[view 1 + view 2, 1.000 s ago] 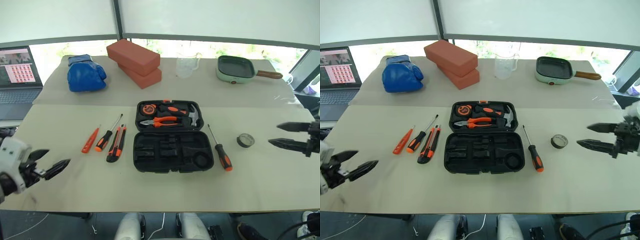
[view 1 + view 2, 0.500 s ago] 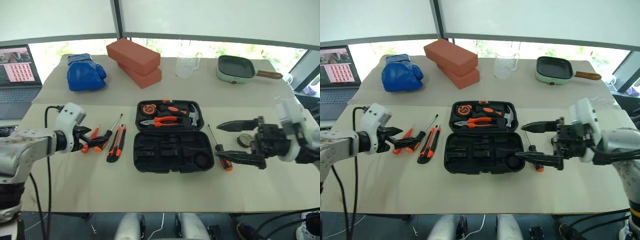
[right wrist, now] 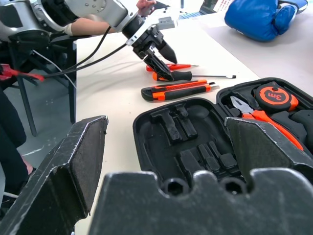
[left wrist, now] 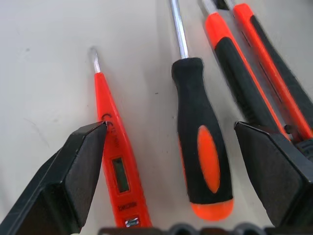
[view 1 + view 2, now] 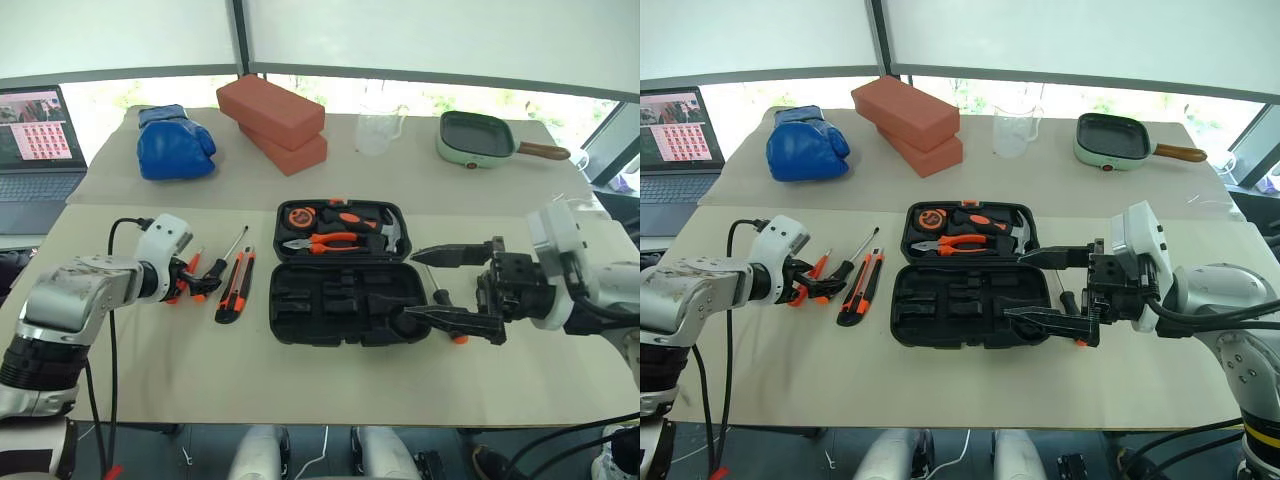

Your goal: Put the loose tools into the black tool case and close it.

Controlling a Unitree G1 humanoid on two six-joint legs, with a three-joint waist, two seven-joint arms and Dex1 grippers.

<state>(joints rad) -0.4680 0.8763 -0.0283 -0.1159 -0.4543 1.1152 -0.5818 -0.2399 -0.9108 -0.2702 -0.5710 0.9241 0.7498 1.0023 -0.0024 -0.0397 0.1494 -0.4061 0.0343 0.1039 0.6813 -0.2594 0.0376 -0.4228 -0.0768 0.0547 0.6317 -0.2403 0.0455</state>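
The black tool case (image 5: 345, 300) lies open at the table's centre, its near half with bare slots. Left of it lie a slim orange screwdriver (image 4: 110, 161), a black-and-orange screwdriver (image 4: 200, 147) and a utility knife (image 5: 235, 288). My left gripper (image 4: 171, 132) is open low over them, with the black-and-orange handle between its fingers and one fingertip at the slim screwdriver. My right gripper (image 5: 410, 287) is open and points left over the case's right end. Another screwdriver (image 5: 440, 298) lies partly under it. The tape roll is hidden.
Pliers (image 5: 320, 243), a hammer and a round tape measure (image 5: 297, 216) sit in the case's far half. Behind stand red bricks (image 5: 272, 112), a blue boxing glove (image 5: 173, 143), a clear jug (image 5: 375, 130), a green pan (image 5: 475, 137) and a laptop (image 5: 35, 140).
My left gripper came in from the table's left edge to the screwdrivers. My right gripper swung left from the right edge to the case's right end. Both stayed open.
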